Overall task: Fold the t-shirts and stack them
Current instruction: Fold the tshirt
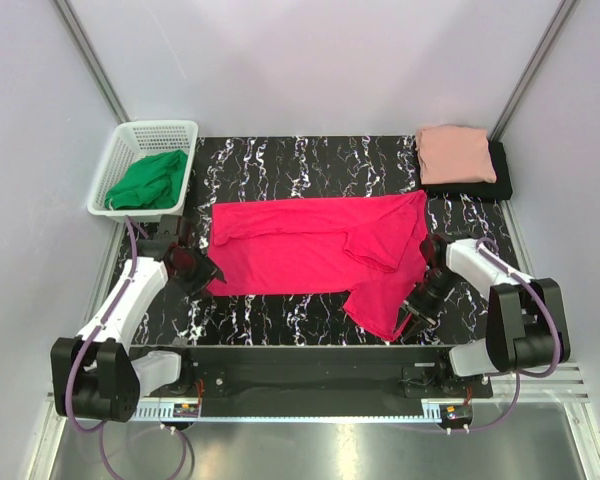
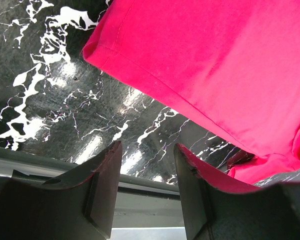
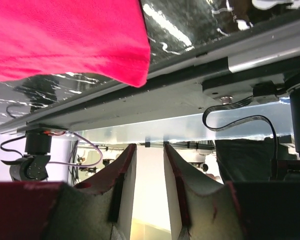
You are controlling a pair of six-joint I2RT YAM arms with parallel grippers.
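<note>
The bright crimson-pink t-shirt (image 1: 310,250) lies partly folded in the middle of the black marbled table (image 1: 310,160). The folded salmon-pink t-shirt (image 1: 457,153) rests on the folded black t-shirt (image 1: 502,182) at the back right corner. My left gripper (image 1: 205,272) is at the pink shirt's near left corner, open and empty; in the left wrist view (image 2: 146,160) the shirt's hem (image 2: 155,85) lies just beyond the fingertips. My right gripper (image 1: 415,318) is by the shirt's near right corner, jaws slightly apart and empty (image 3: 150,150), with that corner (image 3: 125,65) below it.
A white basket (image 1: 115,170) holding a green cloth (image 1: 150,182) stands at the back left. The table's near metal edge (image 3: 190,75) and the arms' base rail (image 1: 310,365) run close under both grippers. Grey walls enclose the sides.
</note>
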